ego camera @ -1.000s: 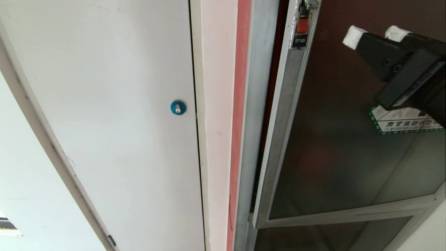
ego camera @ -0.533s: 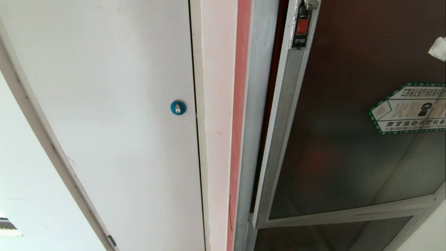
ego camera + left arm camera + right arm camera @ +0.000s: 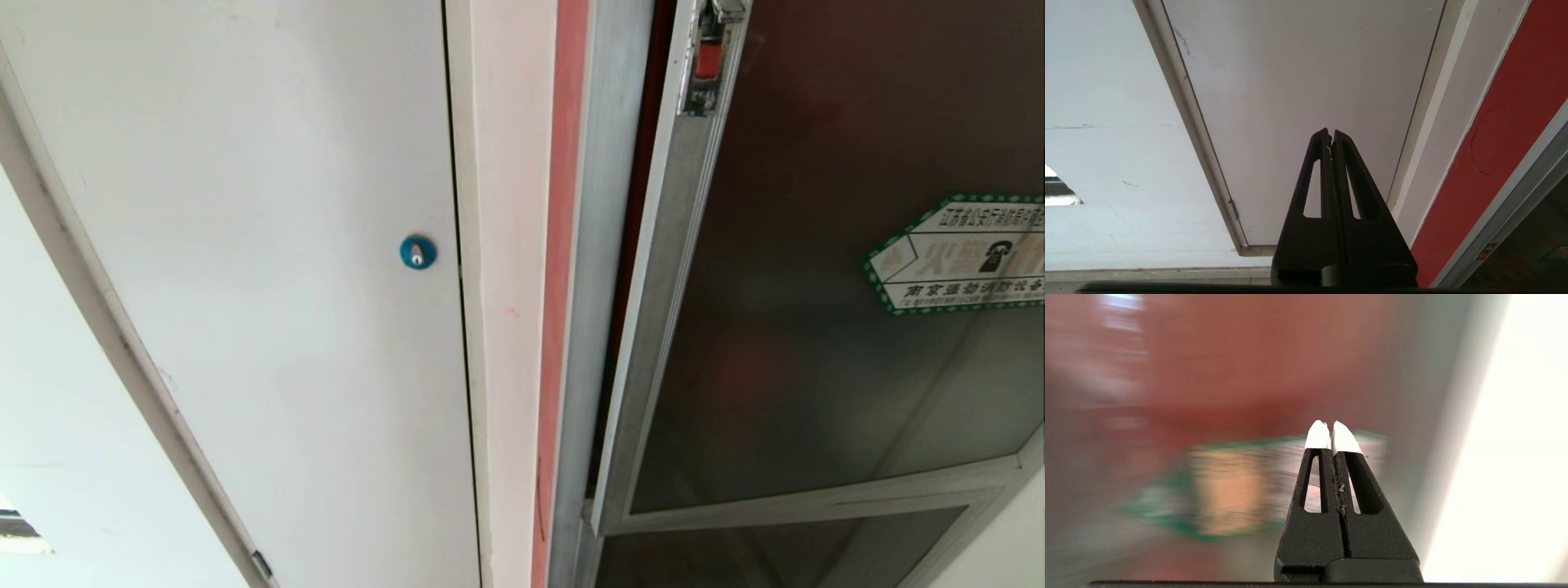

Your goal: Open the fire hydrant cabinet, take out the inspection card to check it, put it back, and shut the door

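Before cabinet (image 3: 608,245), door (image 3: 816,286) ajar, latch (image 3: 707,61) not engaged; right gripper (image 3: 1332,426) jaws pressed together, empty, facing sticker (image 3: 963,253); left gripper (image 3: 1330,134) closed, parked by white door (image 3: 245,245)

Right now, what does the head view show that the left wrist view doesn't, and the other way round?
Only the head view shows the blue round lock and, clearly, the door's red latch and the green-bordered sticker on the door, which stands slightly ajar. Only the left wrist view shows the left gripper, shut and empty. Both show the plain white door and the red strip beside the cabinet frame.
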Available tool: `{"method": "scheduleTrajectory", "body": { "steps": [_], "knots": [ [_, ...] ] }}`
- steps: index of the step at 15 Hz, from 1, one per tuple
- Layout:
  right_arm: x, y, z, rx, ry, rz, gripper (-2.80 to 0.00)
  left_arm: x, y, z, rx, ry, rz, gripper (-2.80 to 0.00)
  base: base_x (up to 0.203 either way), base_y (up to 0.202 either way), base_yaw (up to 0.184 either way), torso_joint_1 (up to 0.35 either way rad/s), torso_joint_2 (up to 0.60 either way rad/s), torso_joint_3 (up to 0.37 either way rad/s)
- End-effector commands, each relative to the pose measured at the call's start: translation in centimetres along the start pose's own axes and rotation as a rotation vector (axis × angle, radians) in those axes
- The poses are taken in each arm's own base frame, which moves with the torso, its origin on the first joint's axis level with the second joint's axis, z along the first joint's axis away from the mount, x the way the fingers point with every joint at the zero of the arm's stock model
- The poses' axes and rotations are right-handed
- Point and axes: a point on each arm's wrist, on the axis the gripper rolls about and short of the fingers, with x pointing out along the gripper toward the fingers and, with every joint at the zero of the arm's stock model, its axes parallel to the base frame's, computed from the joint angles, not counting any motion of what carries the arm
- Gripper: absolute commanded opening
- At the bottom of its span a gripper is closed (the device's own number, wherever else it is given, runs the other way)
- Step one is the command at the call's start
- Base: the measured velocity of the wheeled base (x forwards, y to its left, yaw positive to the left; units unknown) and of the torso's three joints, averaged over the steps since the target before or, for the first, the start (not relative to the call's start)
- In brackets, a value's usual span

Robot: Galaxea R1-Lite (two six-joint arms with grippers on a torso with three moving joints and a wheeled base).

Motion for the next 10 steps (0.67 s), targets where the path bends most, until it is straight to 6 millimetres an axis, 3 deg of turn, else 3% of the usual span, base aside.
{"method": "scheduleTrajectory", "body": {
  "steps": [1,3,6,10],
  "knots": [
    [-2.4,-3.3,0.7,-0.025,-0.023,-0.181,-2.8,0.0,0.0,0.0,0.0,-0.001,0.001,-2.8,0.0,0.0,0.0,0.0,0.0,0.0],
    [-5.2,-5.1,0.6,-0.077,-0.008,-0.313,-2.8,0.0,0.0,0.0,0.0,-0.001,0.001,-2.8,0.0,0.0,0.0,0.0,0.0,0.0],
    [-9.1,-6.5,-0.1,-0.097,-0.002,-0.345,-2.8,0.0,0.0,0.0,0.0,-0.001,-0.001,-2.8,0.0,0.0,0.0,0.0,0.0,0.0],
    [-13.2,-7.3,-3.7,-0.122,0.03,-0.33,-2.8,0.0,0.0,0.0,0.0,-0.001,-0.001,-2.8,0.0,0.0,0.0,0.0,0.0,0.0]
  ]
}}
